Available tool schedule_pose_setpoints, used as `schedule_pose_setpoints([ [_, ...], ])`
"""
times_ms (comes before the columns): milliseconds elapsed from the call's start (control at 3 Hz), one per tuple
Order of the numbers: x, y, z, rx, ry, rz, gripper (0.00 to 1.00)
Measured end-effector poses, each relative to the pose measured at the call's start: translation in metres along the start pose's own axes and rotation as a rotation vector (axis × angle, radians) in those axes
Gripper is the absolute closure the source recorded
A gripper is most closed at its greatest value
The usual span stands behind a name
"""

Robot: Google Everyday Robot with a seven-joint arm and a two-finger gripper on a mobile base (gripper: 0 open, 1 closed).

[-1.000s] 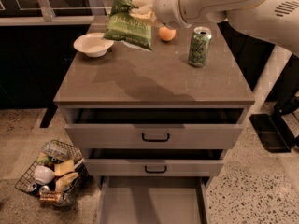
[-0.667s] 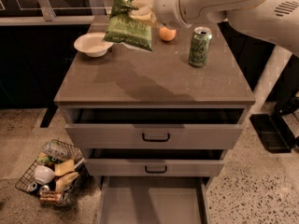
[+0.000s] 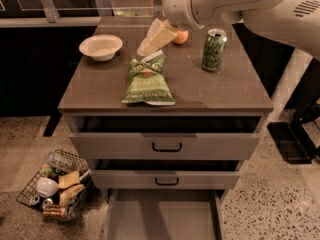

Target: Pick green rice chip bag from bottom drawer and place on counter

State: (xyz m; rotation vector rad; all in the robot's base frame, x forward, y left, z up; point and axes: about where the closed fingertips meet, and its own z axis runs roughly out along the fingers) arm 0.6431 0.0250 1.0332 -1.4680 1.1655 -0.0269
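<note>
Nearly done: green rice chip bag [image 3: 148,81] is laid flat on tabletop [image 3: 225,86].
Pincer [image 3: 147,46] is held open, well above it.

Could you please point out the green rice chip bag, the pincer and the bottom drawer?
green rice chip bag [image 3: 148,81]: camera view, middle of its front
pincer [image 3: 146,48]: camera view, its tip, just above the bag
bottom drawer [image 3: 165,216]: camera view, its grey floor

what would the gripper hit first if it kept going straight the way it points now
Hard to tell, but most likely not the green rice chip bag. The gripper hangs high and points nearly level, above the bag, which lies flat on the counter.
</note>
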Motion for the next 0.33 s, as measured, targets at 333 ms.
schedule_pose_setpoints([
  [333,0.0000,0.0000,0.0000,0.000,0.000,0.000,0.00],
])
